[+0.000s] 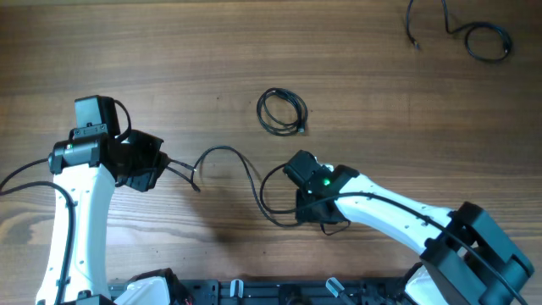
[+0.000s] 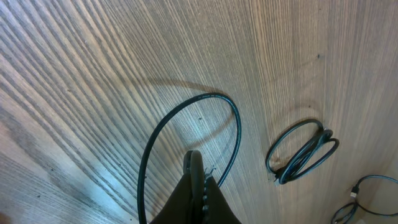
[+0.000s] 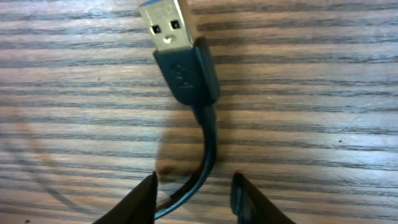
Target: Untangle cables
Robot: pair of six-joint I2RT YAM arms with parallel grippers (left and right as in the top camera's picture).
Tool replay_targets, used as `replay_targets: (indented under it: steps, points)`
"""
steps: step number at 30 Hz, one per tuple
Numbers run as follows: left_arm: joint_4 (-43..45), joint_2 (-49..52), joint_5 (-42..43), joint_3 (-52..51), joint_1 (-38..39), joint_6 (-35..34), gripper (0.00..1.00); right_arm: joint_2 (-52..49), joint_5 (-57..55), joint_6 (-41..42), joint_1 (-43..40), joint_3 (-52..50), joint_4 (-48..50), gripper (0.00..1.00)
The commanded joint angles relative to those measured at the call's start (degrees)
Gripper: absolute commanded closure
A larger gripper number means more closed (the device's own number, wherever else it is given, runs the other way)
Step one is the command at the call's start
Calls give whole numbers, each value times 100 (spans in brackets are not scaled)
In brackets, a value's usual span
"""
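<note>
Wooden table (image 1: pixel 169 51) carries the loose cable (image 3: pixel 209 134) between the arms: left gripper (image 2: pixel 195 163) clenched on one end, right gripper (image 3: pixel 194 196) released astride it behind the USB plug (image 3: pixel 171 28); close squarely, then draw apart.

Wood-grain tabletop with a dark rail along its near edge

The brown wooden tabletop (image 1: pixel 169 51), finely striped with grain, spreads beneath and all around both grippers. Under the left gripper (image 2: pixel 194 157) the grain runs in slanting stripes, with a pale glossy sheen on the wood just to the gripper's left and a small dark speck (image 2: pixel 318 56) well ahead and to its right. Under the right gripper (image 3: pixel 194 186) the grain lies in level light and dark bands. Behind both grippers, at the table's near edge, sits a black rail with small silver fittings (image 1: pixel 279 292).
</note>
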State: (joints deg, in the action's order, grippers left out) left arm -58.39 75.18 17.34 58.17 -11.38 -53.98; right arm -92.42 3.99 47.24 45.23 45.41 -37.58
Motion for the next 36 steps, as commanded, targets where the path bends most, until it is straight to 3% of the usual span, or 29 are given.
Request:
replay_targets:
  steps: [1,7,13,19,23,27,32,36]
  points:
    - [-17,26,-72,-15,-37,-28,96,-114,-52,-59,13,-376,153,68]
    - [-17,26,-72,-15,-37,-28,95,-111,-321,-70,-70,-361,131,96]
    - [-83,26,-52,-15,22,-15,96,-109,-468,-61,-769,85,-315,96]
    - [-107,26,-415,-17,271,127,94,450,-1589,-243,-1672,1615,-2221,96]
    - [-195,26,-485,-17,452,225,91,1078,-2015,-457,-1965,2483,-2900,96]
    - [-398,26,-1456,-17,470,175,96,1543,-2632,-190,-2861,3034,-3676,96]
    - [-402,26,-1788,-17,195,-70,96,1690,-2618,-721,-3993,3056,-3674,96]
    - [-398,26,-1788,-17,96,-68,96,1690,-2640,-802,-4238,3056,-3692,96]
